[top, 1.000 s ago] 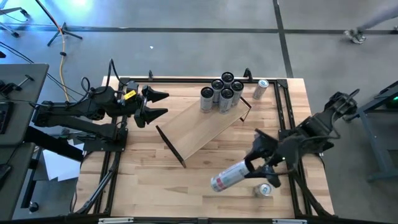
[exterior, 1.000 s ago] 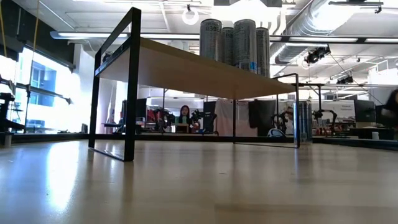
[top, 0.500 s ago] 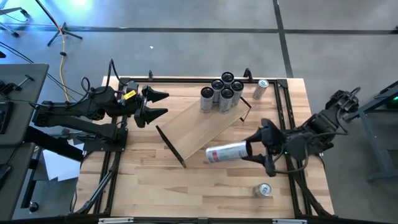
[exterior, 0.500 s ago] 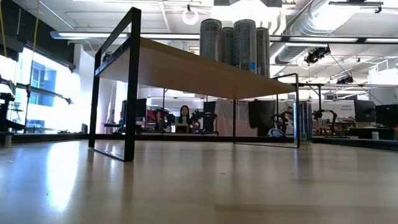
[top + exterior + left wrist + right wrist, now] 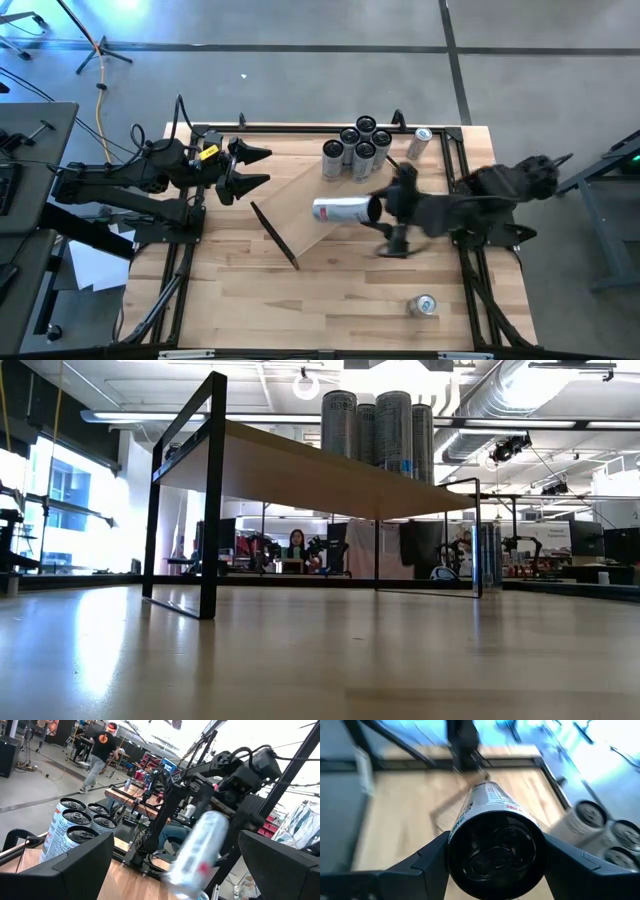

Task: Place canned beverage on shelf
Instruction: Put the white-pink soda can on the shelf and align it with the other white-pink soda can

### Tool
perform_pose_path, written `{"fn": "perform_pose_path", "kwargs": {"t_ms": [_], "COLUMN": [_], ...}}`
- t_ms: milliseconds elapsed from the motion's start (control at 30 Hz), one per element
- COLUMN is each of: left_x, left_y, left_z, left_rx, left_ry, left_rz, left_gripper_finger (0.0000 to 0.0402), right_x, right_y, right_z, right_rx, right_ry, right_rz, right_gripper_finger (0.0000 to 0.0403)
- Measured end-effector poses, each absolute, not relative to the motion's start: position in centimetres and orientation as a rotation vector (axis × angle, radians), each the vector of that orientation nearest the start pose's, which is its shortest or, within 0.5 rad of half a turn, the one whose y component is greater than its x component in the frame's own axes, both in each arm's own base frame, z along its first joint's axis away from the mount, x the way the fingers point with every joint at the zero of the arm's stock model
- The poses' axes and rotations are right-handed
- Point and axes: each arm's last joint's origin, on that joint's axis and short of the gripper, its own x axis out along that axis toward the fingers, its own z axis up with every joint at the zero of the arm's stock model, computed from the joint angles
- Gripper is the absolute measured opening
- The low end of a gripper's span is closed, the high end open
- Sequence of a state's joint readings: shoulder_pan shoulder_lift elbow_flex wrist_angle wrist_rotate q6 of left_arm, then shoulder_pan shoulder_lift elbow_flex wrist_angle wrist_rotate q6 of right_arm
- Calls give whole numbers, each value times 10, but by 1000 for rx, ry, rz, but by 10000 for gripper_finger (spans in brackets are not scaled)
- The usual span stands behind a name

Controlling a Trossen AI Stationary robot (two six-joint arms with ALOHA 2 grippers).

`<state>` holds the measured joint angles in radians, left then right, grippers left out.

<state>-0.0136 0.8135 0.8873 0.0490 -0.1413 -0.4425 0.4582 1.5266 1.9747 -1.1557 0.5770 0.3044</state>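
Observation:
My right gripper [image 5: 380, 209] is shut on a silver can [image 5: 342, 209] and holds it over the middle of the pale wood shelf [image 5: 318, 222]. The shelf stands on the table on its black end brackets [image 5: 273, 236]. Several dark-topped cans [image 5: 356, 150] stand upright on the shelf's far end, and they also show in the low view [image 5: 380, 422]. My left gripper [image 5: 262, 167] is open and empty at the table's far left, pointing right. The left wrist view shows the held can blurred [image 5: 199, 851]. My right gripper pinches the can's round sides [image 5: 470, 815] between its two fingers [image 5: 422, 865], at the can end nearest the wrist. The fingers slant down from the table's right and lie along the can. The can slants down, pointing toward the table's left, lifted clear above the shelf board.
One can stands upright on the table at the far right corner [image 5: 418, 143]. Another can sits near the front right [image 5: 425, 305]. Black frame rails run along the table's edges [image 5: 465, 180]. Bare tabletop shows in front of the shelf [image 5: 300, 300].
My right gripper has carried the can from the table's near right toward the far edge and a little left, until it is over the shelf. It has turned, so the can points toward the table's left. The can has stayed clear of the table.

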Motion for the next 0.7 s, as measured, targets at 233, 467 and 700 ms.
{"fn": "perform_pose_path", "kwargs": {"t_ms": [233,467,700], "left_x": [174,174,174], "left_y": [2,2,2], "left_z": [385,385,385], "left_rx": [-451,-451,-451], "left_ry": [-149,-149,-149], "left_rz": [98,98,98], "left_gripper_finger": [399,399,399], "right_x": [302,325,326], "right_y": [82,62,44], "right_z": [440,421,418], "right_rx": [-127,-106,-8], "right_ry": [868,1037,1107], "right_rz": [-302,-244,-186], "right_gripper_finger": [246,246,246]}}
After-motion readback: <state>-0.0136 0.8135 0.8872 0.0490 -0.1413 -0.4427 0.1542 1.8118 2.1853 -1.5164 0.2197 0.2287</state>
